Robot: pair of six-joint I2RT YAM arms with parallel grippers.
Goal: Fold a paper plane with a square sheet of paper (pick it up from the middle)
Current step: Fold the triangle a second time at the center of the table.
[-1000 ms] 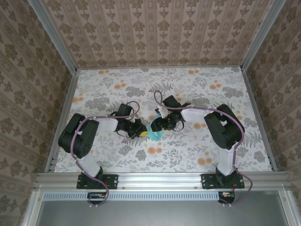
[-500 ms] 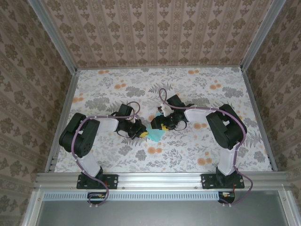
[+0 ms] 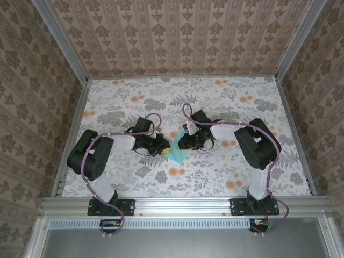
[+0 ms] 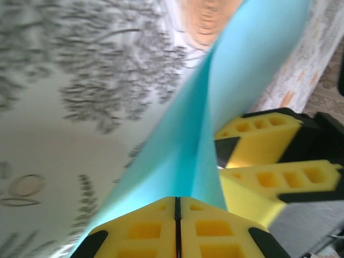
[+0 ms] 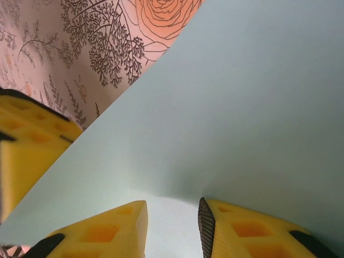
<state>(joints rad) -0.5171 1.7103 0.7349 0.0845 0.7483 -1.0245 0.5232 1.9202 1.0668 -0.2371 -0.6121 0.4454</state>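
Left gripper (image 4: 176, 203) is clamped tight on the thin, light turquoise paper square (image 3: 176, 151) - the sheet fans out bent from its fingers, over the floral-patterned desk (image 3: 231, 172). Right gripper (image 5: 173, 209), just beside the left gripper, has its jaws parted around the sheet - not pinching.

top: high, looking down | wrists: close-up, opposed, sharing square sheet of paper (image 4: 247, 70)

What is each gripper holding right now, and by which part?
The left gripper is shut on the square sheet of paper, pinching a bent edge. The right gripper straddles the sheet with its jaws apart, not gripping.
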